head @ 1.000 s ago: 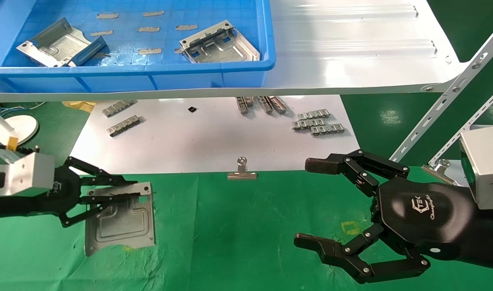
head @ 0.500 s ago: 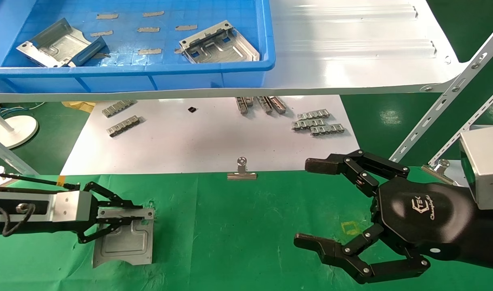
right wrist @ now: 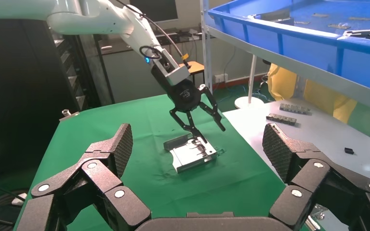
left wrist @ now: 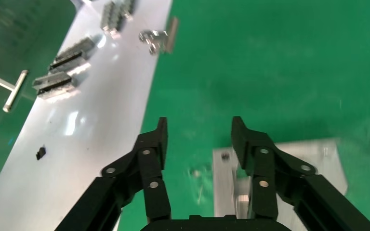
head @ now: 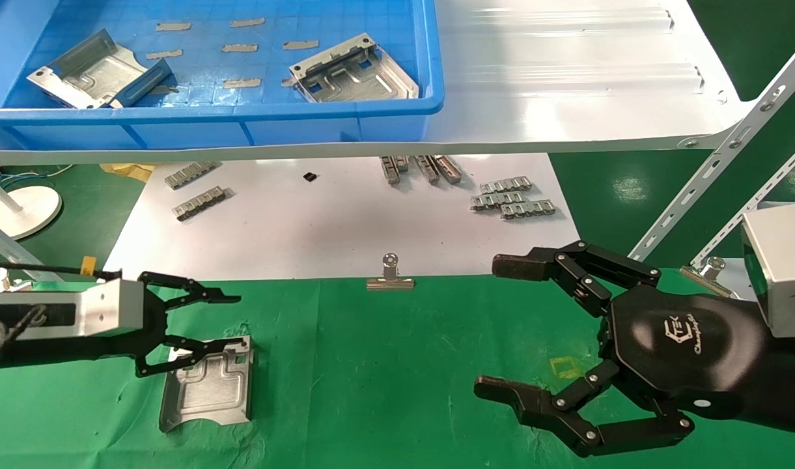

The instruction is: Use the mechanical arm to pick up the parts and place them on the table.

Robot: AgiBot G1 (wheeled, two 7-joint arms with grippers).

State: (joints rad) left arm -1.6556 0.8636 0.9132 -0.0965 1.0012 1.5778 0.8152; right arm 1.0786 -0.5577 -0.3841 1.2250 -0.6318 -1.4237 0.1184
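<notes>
One silver stamped part (head: 208,385) lies flat on the green cloth table (head: 397,378) at the near left. My left gripper (head: 239,319) is open just above the part's far edge, with one finger over that edge and the other off it. The left wrist view shows the open gripper (left wrist: 199,126) with the part (left wrist: 327,159) under one finger. The right wrist view shows the same left gripper (right wrist: 209,132) over the part (right wrist: 192,156). Two more parts (head: 88,68) (head: 355,71) lie in the blue bin (head: 241,114). My right gripper (head: 495,327) hangs open and empty at the near right.
The bin stands on a glossy white shelf (head: 566,78). Below it lies a white sheet (head: 338,221) with grey link strips (head: 511,198) (head: 198,202). A silver binder clip (head: 390,277) sits at the sheet's near edge. Slotted metal struts (head: 716,163) slant at the right.
My left gripper carried the part down to the cloth and opened. The part now lies flat, released. The right arm has not moved.
</notes>
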